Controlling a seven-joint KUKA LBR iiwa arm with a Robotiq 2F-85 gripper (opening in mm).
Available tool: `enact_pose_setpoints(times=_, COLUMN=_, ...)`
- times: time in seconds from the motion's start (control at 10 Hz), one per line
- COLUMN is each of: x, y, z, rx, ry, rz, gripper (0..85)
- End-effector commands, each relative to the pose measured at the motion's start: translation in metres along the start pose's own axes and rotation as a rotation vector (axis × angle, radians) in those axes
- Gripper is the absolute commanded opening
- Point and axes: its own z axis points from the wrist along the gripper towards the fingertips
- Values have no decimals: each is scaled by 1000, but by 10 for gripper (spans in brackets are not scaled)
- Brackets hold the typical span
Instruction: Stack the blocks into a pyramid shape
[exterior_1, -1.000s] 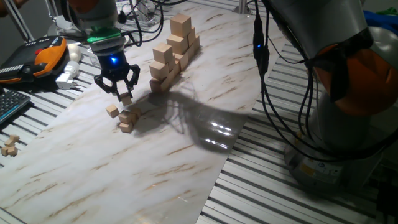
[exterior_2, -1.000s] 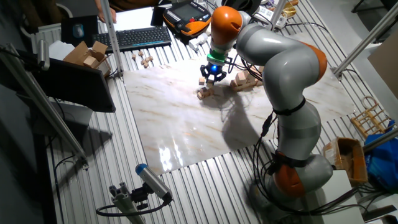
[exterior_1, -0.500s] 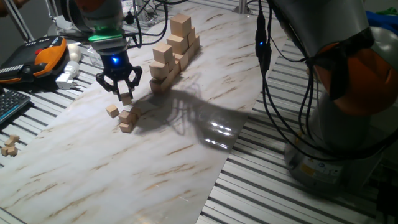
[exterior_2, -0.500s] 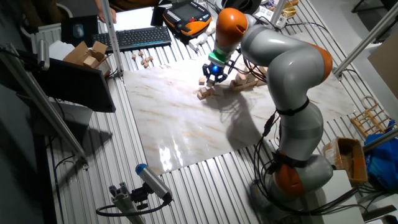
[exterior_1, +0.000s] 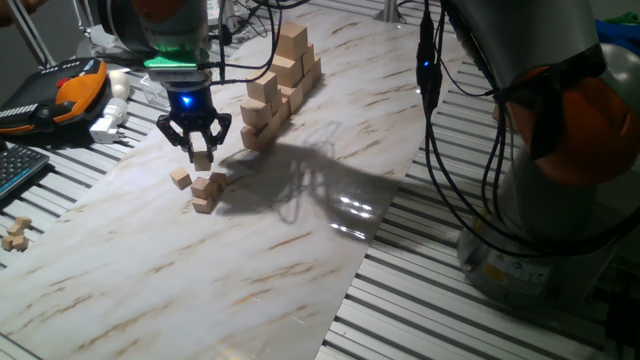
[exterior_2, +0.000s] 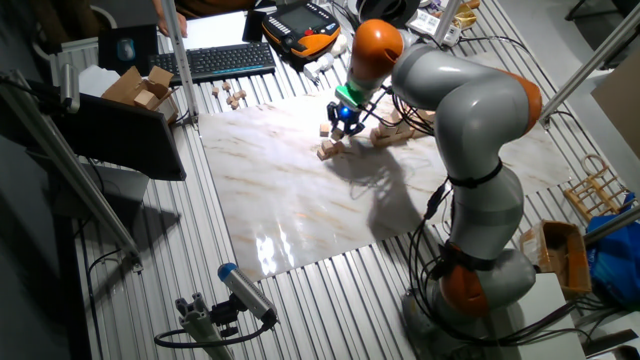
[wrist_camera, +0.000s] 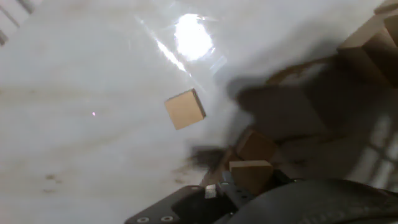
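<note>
fingers (exterior_1: 201, 150): clamped on one small light-wood cube (exterior_1: 203, 160)
held cube: above small-cube pile (exterior_1: 207, 193), marble desk (exterior_1: 300, 260)

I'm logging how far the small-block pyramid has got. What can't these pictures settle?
- Hand view: the held block is cut off by the gripper body, so the jaws' contact is hidden.
- One fixed view: the small pile is partly shadowed; its block count is unclear.
- The other fixed view: the gripper and blocks are too small to separate.
</note>
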Motion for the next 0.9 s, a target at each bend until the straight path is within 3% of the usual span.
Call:
enact_pose_setpoints(times=0.0, x=-1, y=-1, z=0, rx=-98, ry=-53, rz=685, gripper=0)
enact_pose_setpoints(times=0.5, x=-2, y=-2, z=2, rx=-50, ry=-70, rz=748, gripper=0)
enact_pose_setpoints(times=0.7, x=-3, y=-3, z=6, rx=-48, ry=-74, rz=755, gripper=0)
enact_pose_setpoints(times=0.8, x=0, y=-3, z=9, rx=-51, ry=-90, rz=761, gripper=0)
